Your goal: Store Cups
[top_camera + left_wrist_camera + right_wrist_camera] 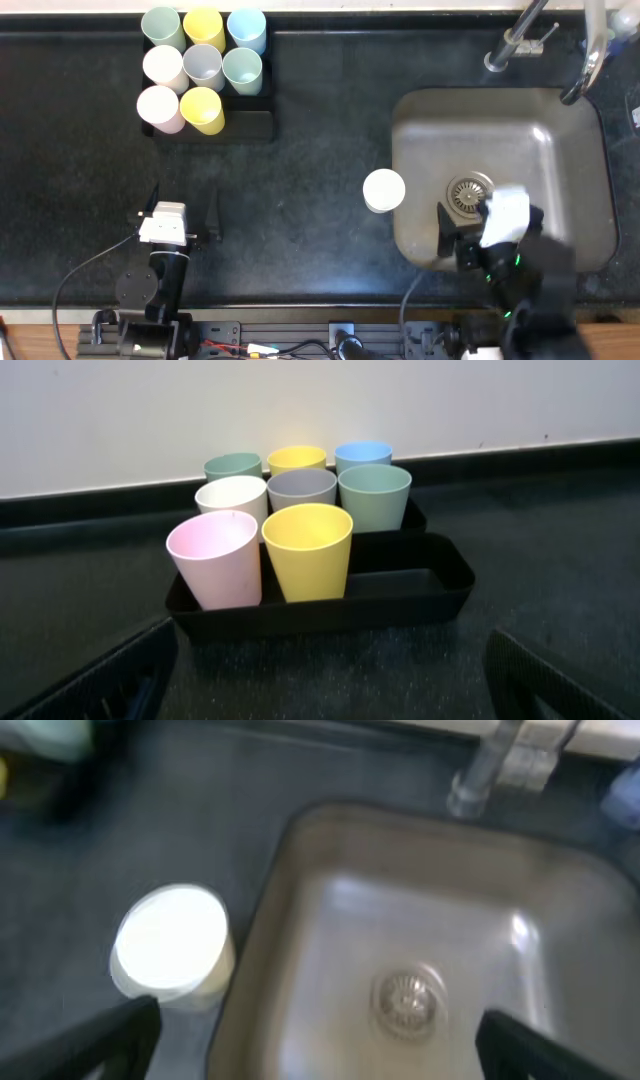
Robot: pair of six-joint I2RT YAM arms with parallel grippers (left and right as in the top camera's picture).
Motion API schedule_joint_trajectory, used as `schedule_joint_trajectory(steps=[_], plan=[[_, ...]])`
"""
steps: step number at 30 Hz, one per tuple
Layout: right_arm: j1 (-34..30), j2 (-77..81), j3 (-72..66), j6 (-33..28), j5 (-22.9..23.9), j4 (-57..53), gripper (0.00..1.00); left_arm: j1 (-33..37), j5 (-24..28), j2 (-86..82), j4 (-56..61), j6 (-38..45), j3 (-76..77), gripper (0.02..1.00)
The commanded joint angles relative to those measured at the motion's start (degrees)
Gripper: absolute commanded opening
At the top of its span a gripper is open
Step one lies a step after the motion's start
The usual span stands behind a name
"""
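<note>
Black counter [320, 100] carries everything, with the steel sink [540, 140] sunk into its right end and a dark tray [250, 125] at its far left corner. Eight cups [203, 62] stand in the tray, and the compartment at its near right corner is bare.

The right gripper [318, 1020] hangs over the sink's near left corner, its fingers spread wide with nothing between them. The left gripper [185, 207], just as wide and empty, sits by the counter's near edge facing the tray.

The white cup [384, 190] stands on end on the counter just beside the sink's left rim. It lies to the right gripper's left, a little farther from the near edge, with its long axis vertical. The right arm is clearly the nearer, so I judge the pick is its job: cross the rim leftward and straddle the cup's wall.
</note>
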Motion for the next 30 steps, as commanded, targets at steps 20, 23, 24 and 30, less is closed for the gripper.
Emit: schedule_joint_trajectory(steps=[20,23,24,30], plan=[[11.6,62.4,32.7,-6.8,-0.2,-21.4,0.998,-0.1,0.5,-0.5,0.1,1.1,-0.2,0.996],[11.6,64.6,32.7,-8.2,0.1,-21.1,0.998,-0.1,0.5,-0.5,0.1,1.1,-0.2,0.998],[11.6,65.3,32.7,-8.2,0.6,-21.1,0.998,-0.1,0.5,-0.5,0.1,1.1,-0.2,0.998],[11.6,68.0,32.7,-8.5,2.8,-17.9,0.996,-0.1,0.5,-0.5,0.1,1.1,-0.2,0.998]])
